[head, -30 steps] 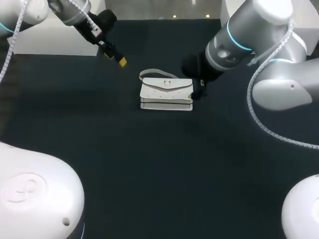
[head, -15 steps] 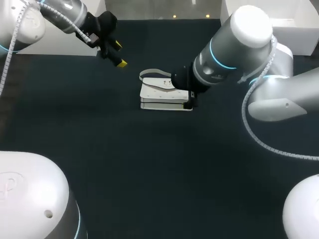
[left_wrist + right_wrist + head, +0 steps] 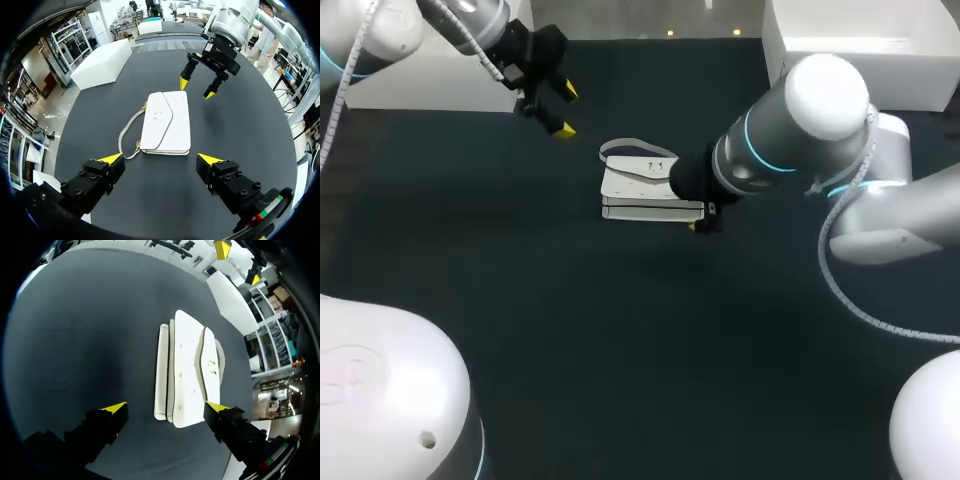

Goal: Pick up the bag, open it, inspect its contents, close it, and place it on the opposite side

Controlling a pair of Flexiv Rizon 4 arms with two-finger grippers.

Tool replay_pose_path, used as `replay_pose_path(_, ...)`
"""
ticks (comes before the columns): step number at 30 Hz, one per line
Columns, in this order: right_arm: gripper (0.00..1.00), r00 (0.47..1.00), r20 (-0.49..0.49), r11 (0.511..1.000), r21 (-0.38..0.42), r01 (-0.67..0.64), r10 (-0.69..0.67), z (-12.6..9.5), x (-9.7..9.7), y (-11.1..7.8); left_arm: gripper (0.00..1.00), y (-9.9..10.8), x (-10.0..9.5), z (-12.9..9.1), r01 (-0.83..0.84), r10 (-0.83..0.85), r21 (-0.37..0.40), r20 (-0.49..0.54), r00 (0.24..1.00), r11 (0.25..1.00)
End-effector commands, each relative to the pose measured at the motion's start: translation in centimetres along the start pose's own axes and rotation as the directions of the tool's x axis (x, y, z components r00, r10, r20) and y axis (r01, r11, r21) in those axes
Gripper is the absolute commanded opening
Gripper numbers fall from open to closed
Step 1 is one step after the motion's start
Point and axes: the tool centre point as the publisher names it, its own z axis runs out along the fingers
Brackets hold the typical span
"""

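A white flap bag [image 3: 640,190] lies flat on the dark table, its thin strap [image 3: 620,148] looped at the far side. My right gripper [image 3: 166,407] hovers open over the bag's right end, and the bag [image 3: 187,370] stretches away ahead of its spread fingers without touching them. In the head view the right wrist hides that end, and only one yellow fingertip [image 3: 692,227] shows. My left gripper [image 3: 565,110] hangs open above the table, behind and left of the bag. In its own view the bag [image 3: 167,122] is ahead of it, with the right gripper [image 3: 197,88] beyond.
A white box [image 3: 860,50] stands at the table's back right. A long white block [image 3: 420,85] stands at the back left, close behind the left gripper. Dark tabletop [image 3: 620,330] spreads in front of the bag.
My right arm has come down lower over the bag's right end, now covering that end. The left gripper has shifted slightly back and turned. Both stayed open.
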Motion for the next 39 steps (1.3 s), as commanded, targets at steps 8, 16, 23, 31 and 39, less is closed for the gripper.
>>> replay_pose_path(8,0.76,0.996,0.086,0.996,0.086,0.003,-0.011,1.9,-0.4,0.4,1.00,-1.8,1.1,2.7,-0.116,0.115,0.032,0.023,0.993,0.993)
replay_pose_path(16,0.49,0.993,0.107,0.991,0.125,0.037,-0.051,2.3,-1.1,0.2,1.00,-2.2,1.6,4.0,-0.173,0.173,0.022,-0.001,0.985,0.985)
replay_pose_path(23,0.49,0.993,0.101,0.988,0.147,0.048,-0.064,3.1,-1.4,-0.1,1.00,-2.1,1.6,4.2,-0.187,0.187,0.024,-0.007,0.982,0.982)
replay_pose_path(31,0.42,0.992,0.117,0.989,0.145,0.035,-0.052,3.5,-1.6,-0.2,1.00,-1.9,1.6,4.8,-0.184,0.185,0.020,-0.028,0.982,0.983)
replay_pose_path(39,0.28,0.991,0.128,0.988,0.151,0.028,-0.048,3.6,-1.7,-0.3,1.00,-2.0,1.7,5.1,-0.199,0.199,0.020,-0.041,0.979,0.980)
